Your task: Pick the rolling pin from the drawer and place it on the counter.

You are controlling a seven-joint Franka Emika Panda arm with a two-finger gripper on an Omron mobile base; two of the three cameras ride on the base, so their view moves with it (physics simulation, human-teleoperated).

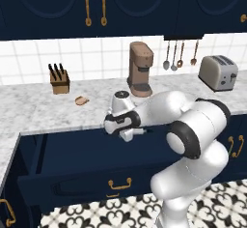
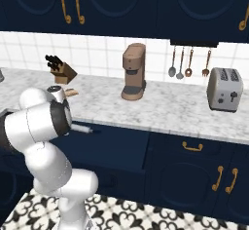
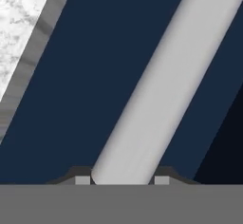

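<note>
The navy drawer (image 1: 91,186) stands pulled out below the counter (image 1: 34,108). My gripper (image 1: 128,134) hangs over the drawer's open inside, just in front of the counter's pale edge, and is shut on the rolling pin (image 1: 140,132). Its white middle and a thin black end stick out sideways from the hand. From the right base, the rolling pin (image 2: 83,128) juts right from behind my arm, above the drawer (image 2: 116,148). In the hand view the white rolling pin (image 3: 161,90) runs diagonally between both fingertips (image 3: 81,178), with the counter (image 3: 16,23) at upper left.
On the counter stand a knife block (image 1: 59,79), a brown coffee machine (image 1: 140,70), a toaster (image 1: 218,72) and a small brown item (image 1: 81,100). Utensils (image 1: 180,54) hang on the tiled wall. Navy cabinets with brass handles (image 1: 236,146) sit right of the drawer.
</note>
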